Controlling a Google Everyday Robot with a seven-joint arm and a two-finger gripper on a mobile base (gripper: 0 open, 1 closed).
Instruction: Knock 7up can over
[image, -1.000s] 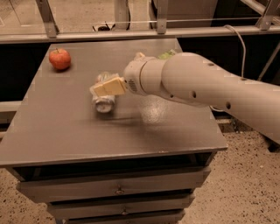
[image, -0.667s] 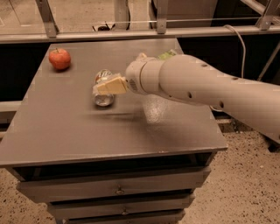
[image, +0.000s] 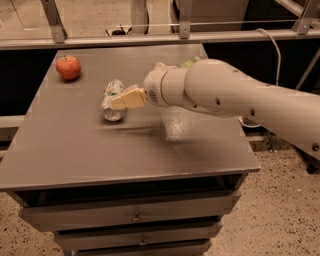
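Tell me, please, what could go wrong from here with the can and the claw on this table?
1. The 7up can appears to lie on its side, so it may roll across the table, perhaps off an edge.
2. The claw is right at the can; a further push could send it toward the apple.

High frontal view; jaws over table (image: 75, 145)
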